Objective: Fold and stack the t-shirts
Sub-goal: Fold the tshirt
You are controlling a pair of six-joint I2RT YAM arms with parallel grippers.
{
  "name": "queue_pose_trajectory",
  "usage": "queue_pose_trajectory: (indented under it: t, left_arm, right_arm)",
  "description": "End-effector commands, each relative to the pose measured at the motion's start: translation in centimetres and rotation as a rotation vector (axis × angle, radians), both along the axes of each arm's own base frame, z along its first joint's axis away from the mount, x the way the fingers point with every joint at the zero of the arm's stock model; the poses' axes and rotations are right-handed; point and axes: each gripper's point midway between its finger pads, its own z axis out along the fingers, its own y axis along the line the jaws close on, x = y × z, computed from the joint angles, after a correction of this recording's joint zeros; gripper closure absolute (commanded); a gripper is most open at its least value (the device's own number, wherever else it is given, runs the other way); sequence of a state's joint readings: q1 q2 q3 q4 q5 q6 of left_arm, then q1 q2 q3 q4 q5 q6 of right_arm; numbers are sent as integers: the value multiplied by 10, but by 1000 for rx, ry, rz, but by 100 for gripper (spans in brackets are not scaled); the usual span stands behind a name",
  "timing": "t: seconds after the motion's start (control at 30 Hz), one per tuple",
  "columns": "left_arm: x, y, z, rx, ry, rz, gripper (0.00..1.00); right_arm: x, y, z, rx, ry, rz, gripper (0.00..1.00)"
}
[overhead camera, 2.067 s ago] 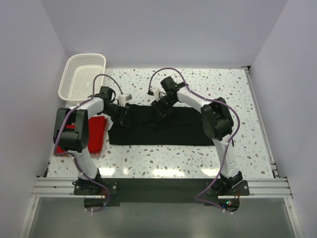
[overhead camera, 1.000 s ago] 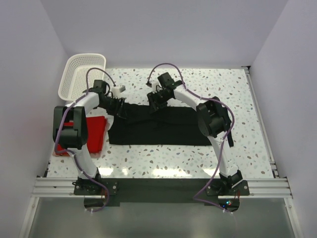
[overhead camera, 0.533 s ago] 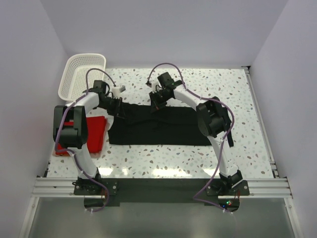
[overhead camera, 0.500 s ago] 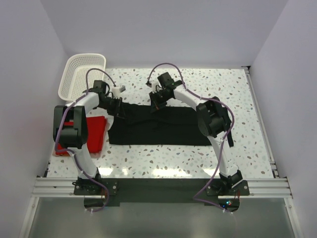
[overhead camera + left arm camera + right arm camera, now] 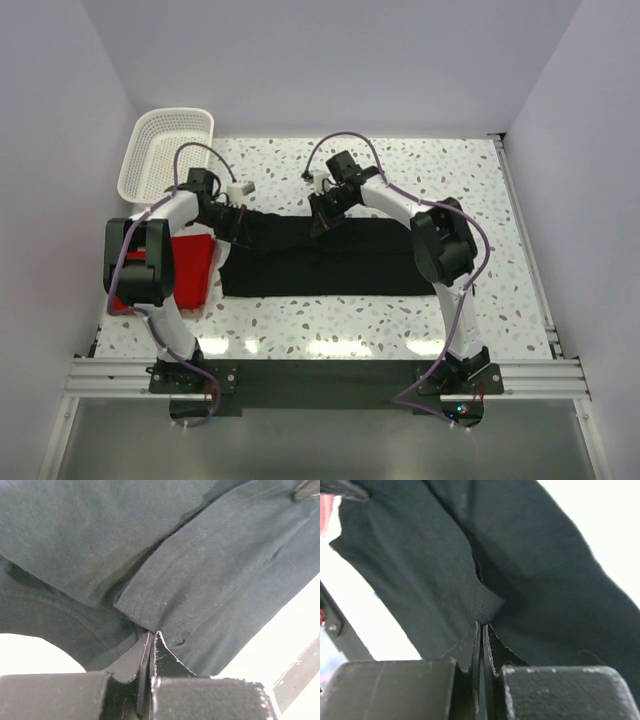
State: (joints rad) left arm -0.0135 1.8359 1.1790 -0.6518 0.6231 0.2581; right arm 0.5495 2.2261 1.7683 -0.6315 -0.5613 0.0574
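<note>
The black t-shirt [image 5: 330,260] lies as a wide folded band across the middle of the table. My left gripper [image 5: 243,222] is shut on a fold in its left part; in the left wrist view the closed fingertips [image 5: 152,636] pinch a hemmed fold of black cloth [image 5: 200,575]. My right gripper [image 5: 322,218] is shut on a fold near the middle; in the right wrist view the closed gripper [image 5: 482,626] pinches a small fold of the black cloth [image 5: 420,580]. The red t-shirt [image 5: 193,270] lies folded at the left, partly hidden under my left arm.
A white lattice basket [image 5: 165,150] stands at the far left corner, tilted against the wall. The speckled table [image 5: 450,180] has a raised rail along the right side [image 5: 525,240]. Walls close in at left, back and right.
Both grippers went to the shirt and closed on it. Now they have shifted slightly nearer and rightward, lifting the pinched cloth.
</note>
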Motion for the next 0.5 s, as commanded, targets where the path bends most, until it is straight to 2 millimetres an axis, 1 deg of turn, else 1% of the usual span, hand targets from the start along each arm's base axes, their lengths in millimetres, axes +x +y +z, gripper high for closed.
queue_pose_trajectory:
  t: [0.0,0.07,0.2,0.37,0.47]
  left_arm:
    - [3,4,18,14,-88,-40,100]
    - [2,4,20,13,-95,-50,100]
    - [1,4,25,13,-122,-88,100]
    - [-10,5,20,17,-99,-127,100]
    - [-19,6,10,25,-74,-146,100]
  right_arm:
    - [-7,4,38,66,-21,-1,100]
    - [-9,4,40,63,-17,0,100]
    - [-15,-1,37,49,2,-2,100]
    - [-32,-8,23,30,62,12,100]
    - [-39,-12,15,22,84,20,100]
